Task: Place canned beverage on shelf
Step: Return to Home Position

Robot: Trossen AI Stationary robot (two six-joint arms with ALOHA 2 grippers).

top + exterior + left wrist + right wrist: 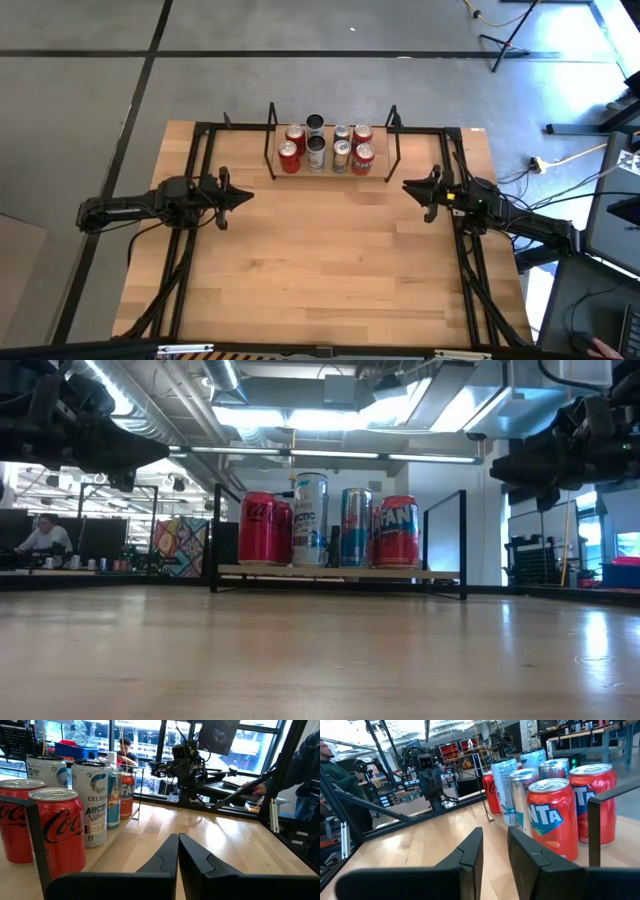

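The shelf (pixel 326 175), a low light-wood board with black wire frames at both ends, stands at the table's far middle. Several cans stand upright on it in two rows: red cola cans (pixel 289 156) at its left, silver and blue cans (pixel 317 152) in the middle, red Fanta cans (pixel 363 158) at its right. The low view shows them side by side on the board (pixel 340 572). My left gripper (pixel 250 197) hangs level left of the shelf, shut and holding nothing (pixel 178 838). My right gripper (pixel 405 185) hangs level right of the shelf, its fingers a narrow gap apart, holding nothing (pixel 495 834).
Black frame rails (pixel 190 250) (pixel 470 260) run along the table's left and right sides under the arms. Bare wooden tabletop (pixel 330 260) lies between the arms and toward the near edge. People sit in the room beyond the table (pixel 125 750) (pixel 330 765).
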